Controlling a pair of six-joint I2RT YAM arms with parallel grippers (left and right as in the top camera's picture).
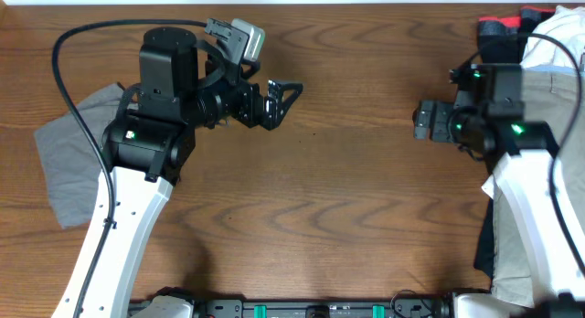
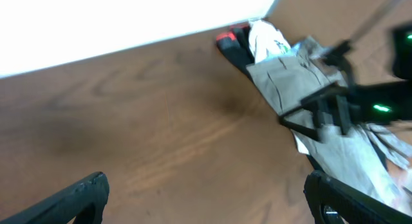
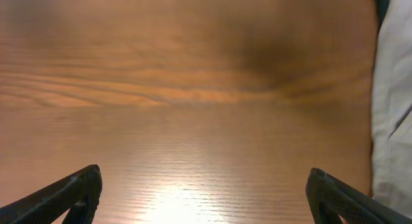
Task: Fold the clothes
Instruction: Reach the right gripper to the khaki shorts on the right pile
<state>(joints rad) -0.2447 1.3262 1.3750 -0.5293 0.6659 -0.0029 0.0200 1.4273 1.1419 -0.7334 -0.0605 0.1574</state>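
Left pincer (image 1: 277,97) and right pincer (image 1: 422,120) gape wide, empty; folding not yet begun, so next probably drag khaki shorts (image 1: 565,90) onto open tabletop (image 1: 356,199).

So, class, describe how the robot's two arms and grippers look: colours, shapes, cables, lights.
Both arms pair white lower links with black, boxy joints showing small green lights. The left arm carries a looping black cable and a grey camera block. The left gripper has black, angular fingers; the right gripper looks dark grey from above.
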